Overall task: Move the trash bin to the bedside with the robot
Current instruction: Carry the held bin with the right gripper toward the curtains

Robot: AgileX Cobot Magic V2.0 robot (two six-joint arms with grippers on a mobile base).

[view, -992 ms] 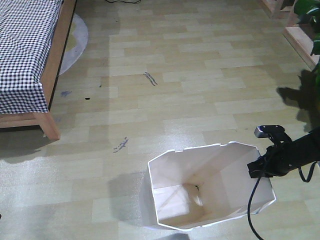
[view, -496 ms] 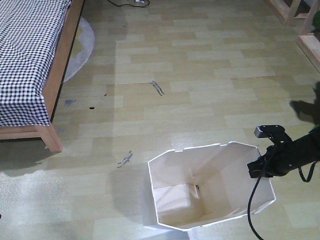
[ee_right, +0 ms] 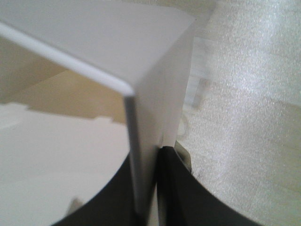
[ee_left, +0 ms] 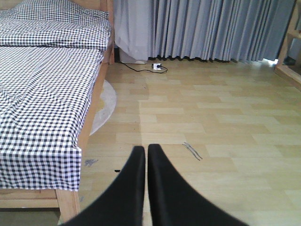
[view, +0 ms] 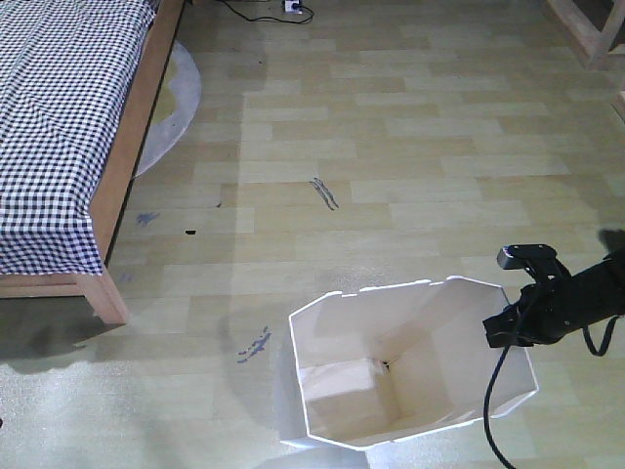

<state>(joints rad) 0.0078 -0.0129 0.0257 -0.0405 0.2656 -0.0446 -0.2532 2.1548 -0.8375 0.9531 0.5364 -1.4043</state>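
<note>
The white trash bin (view: 439, 327) stands on the wood floor at the bottom centre, its cream inside open to view. My right gripper (view: 505, 327), on a thin black arm, is shut on the bin's right rim. In the right wrist view the bin's wall (ee_right: 155, 70) runs between the black fingers (ee_right: 181, 188). The bed with gingham bedding (view: 59, 127) and a light wooden frame (view: 132, 186) is at the upper left, well apart from the bin. In the left wrist view my left gripper (ee_left: 146, 151) is shut and empty above the floor, with the bed (ee_left: 42, 94) to its left.
A round grey mat (view: 176, 98) lies partly under the bed. A power strip with a black cable (view: 293, 8) lies at the far edge. Wooden furniture (view: 586, 29) stands at the top right. Grey curtains (ee_left: 211, 28) hang at the back. A black cable (view: 493, 410) trails from my right arm.
The bed, the mat and the floor marks have shifted right and down in the front view, and more of the bed shows. The bin and my right gripper keep the same place in the frame.
</note>
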